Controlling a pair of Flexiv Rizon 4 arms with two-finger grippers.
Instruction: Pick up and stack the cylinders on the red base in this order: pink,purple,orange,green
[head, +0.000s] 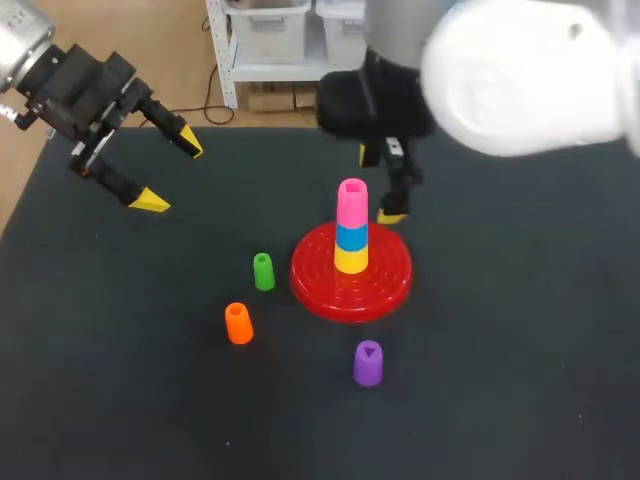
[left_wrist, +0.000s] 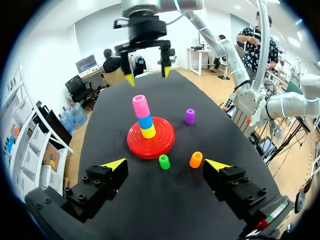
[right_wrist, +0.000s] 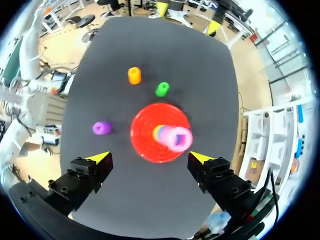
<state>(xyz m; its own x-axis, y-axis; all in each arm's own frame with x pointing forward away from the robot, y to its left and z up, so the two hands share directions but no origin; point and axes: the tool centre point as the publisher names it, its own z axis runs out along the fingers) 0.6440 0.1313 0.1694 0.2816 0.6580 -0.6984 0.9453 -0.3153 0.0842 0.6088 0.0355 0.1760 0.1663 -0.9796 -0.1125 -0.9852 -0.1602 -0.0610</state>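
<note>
STEP: pink cylinder (head: 352, 198) tops stack on red base (head: 395, 285); purple due next | my right end effector (head: 382, 185) open, empty, just behind stack | my left end effector (head: 170, 172) open, well apart | NEXT: straddle purple cylinder (head: 367, 362), upright on desk near base, then close.

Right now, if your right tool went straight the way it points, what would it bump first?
Probably the rim of the red base: my open right tool points down at it. The pink cylinder topping the stack is close to that line and might be hit first; depth is unclear.
</note>
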